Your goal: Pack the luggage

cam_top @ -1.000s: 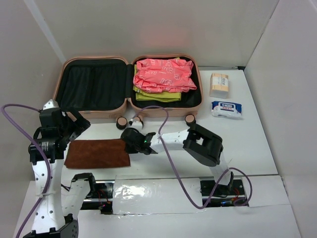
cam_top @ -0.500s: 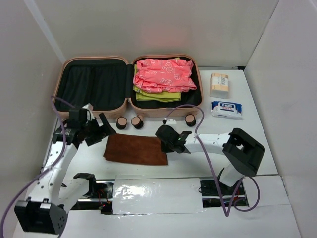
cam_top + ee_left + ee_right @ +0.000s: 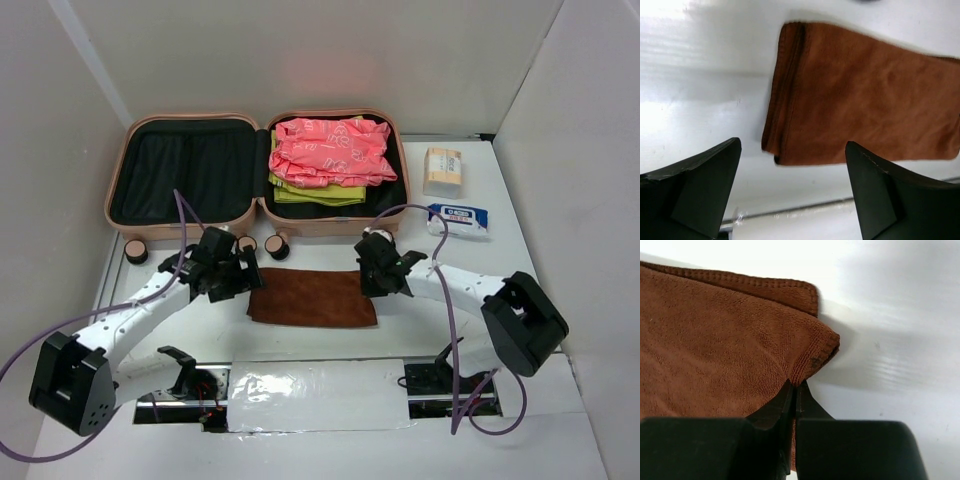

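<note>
The peach-pink luggage (image 3: pixel 190 225) lies open at the back of the table, black lining showing. Its right half holds a pink patterned cloth (image 3: pixel 330 150) on a yellow-green one (image 3: pixel 318 194). A folded brown towel (image 3: pixel 312 298) lies flat in front of it. My right gripper (image 3: pixel 374 283) is shut on the towel's right edge (image 3: pixel 810 362). My left gripper (image 3: pixel 243 283) is open and empty just left of the towel (image 3: pixel 860 95), fingers apart above the table.
A tan box (image 3: pixel 443 171) and a blue-and-white wipes pack (image 3: pixel 458 219) lie right of the luggage. Black-and-pink wheels (image 3: pixel 263 245) face the towel. A taped strip (image 3: pixel 315 380) runs along the near edge.
My right gripper has dragged the brown towel to the right across the table. My left arm has swung right and down to the towel's left end.
</note>
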`<state>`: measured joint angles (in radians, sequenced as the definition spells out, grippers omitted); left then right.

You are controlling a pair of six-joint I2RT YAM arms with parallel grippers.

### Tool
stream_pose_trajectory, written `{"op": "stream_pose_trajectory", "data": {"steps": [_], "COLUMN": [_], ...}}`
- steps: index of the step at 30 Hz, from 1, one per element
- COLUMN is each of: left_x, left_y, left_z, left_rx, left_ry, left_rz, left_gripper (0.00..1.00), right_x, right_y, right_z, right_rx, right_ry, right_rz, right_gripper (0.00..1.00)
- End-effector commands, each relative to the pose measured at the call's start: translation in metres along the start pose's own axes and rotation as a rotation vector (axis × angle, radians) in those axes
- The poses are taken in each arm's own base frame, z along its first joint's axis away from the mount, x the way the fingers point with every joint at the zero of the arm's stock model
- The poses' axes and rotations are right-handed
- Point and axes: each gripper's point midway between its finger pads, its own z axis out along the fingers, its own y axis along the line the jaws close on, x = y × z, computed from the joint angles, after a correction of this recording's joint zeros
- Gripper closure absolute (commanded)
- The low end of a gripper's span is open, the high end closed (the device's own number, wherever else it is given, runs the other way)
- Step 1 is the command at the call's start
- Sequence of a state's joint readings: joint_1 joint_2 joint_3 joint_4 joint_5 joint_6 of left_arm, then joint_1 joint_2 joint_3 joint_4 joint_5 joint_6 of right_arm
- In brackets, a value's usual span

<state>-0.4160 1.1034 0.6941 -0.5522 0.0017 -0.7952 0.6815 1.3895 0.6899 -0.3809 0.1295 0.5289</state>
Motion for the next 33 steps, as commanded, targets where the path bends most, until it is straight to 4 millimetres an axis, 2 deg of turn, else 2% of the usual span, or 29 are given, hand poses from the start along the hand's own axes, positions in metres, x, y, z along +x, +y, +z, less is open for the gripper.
{"op": "stream_pose_trajectory", "data": {"steps": [1,4,7,14,15,19,22,24,26,27,30,31,33], "left_x": [-0.022,-0.017,-0.008,0.003,0.003,0.018,0.032,0.034,0.041,0.038,0.040,0.042,0.036], "left_y": [-0.012,-0.014,-0.006,0.009,0.005,0.009,0.012,0.012,0.020,0.017,0.017,0.013,0.003], "left_z": [0.017,0.028,0.044,0.058,0.058,0.070,0.075,0.078,0.082,0.083,0.084,0.082,0.075], "left_rx": [0.021,0.015,-0.039,-0.087,-0.071,-0.043,-0.020,-0.012,-0.043,-0.034,-0.025,-0.007,0.016], "left_ry": [-0.093,-0.070,-0.028,0.018,0.018,0.054,0.077,0.081,0.100,0.090,0.094,0.099,0.083], "left_rz": [0.007,0.042,0.053,0.037,0.037,0.035,0.000,-0.011,-0.024,-0.023,-0.023,-0.016,-0.005], "left_gripper": [0.03,0.06,0.07,0.12,0.13,0.33,0.37,0.46,0.55,0.68,0.87,0.98,1.00], "right_x": [-0.010,-0.007,-0.007,-0.009,-0.011,-0.015,-0.015,-0.015,-0.019,-0.019,-0.030,-0.034,-0.043], "right_y": [0.011,0.014,0.015,0.012,0.010,0.011,0.011,0.011,0.010,0.011,0.022,0.026,0.033], "right_z": [0.001,0.006,0.008,0.011,0.012,0.010,0.010,0.010,0.008,0.008,0.001,-0.005,-0.016], "right_rx": [-0.036,-0.057,-0.057,-0.051,-0.047,-0.061,-0.061,-0.061,-0.062,-0.062,-0.126,-0.151,-0.178], "right_ry": [0.027,0.042,0.042,0.041,0.039,0.027,0.027,0.027,0.016,0.016,-0.020,-0.036,-0.064], "right_rz": [-0.086,-0.097,-0.097,-0.086,-0.078,-0.069,-0.069,-0.069,-0.051,-0.040,-0.003,-0.002,0.008], "right_gripper": [0.97,0.97,0.97,0.97,0.97,0.97,0.97,0.97,0.98,0.98,1.00,1.00,1.00]}}
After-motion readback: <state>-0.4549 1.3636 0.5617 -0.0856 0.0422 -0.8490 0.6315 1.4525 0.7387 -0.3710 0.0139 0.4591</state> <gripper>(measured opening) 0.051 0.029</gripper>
